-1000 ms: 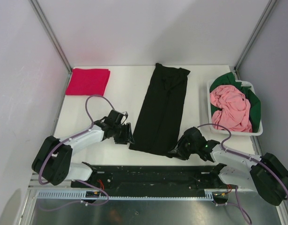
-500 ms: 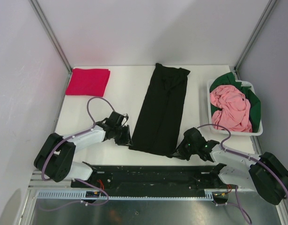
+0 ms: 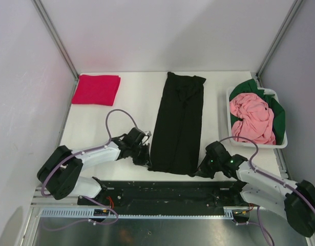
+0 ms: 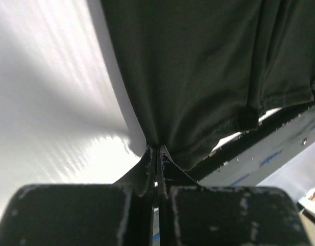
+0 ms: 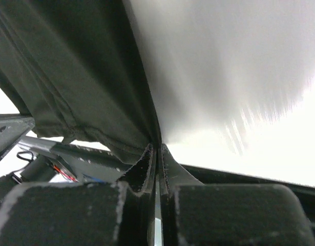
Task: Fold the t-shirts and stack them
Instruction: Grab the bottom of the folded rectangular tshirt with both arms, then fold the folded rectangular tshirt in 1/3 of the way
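Left claw [image 3: 145,158] and right claw [image 3: 200,171], clamped on near corners of the black t-shirt [image 3: 179,123], have pulled it straighter and nearer; folding likely follows.

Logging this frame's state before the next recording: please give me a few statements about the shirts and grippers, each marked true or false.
1. The left gripper and the right gripper are each shut on a near corner of the black t-shirt. True.
2. The red t-shirt lies folded at the far left corner of the table. True.
3. The pink t-shirt is spread flat on the table. False: it sits crumpled in the white basket, on top of the green t-shirt.
4. The black t-shirt is stacked on the red one. False: they lie apart, with bare table between them.
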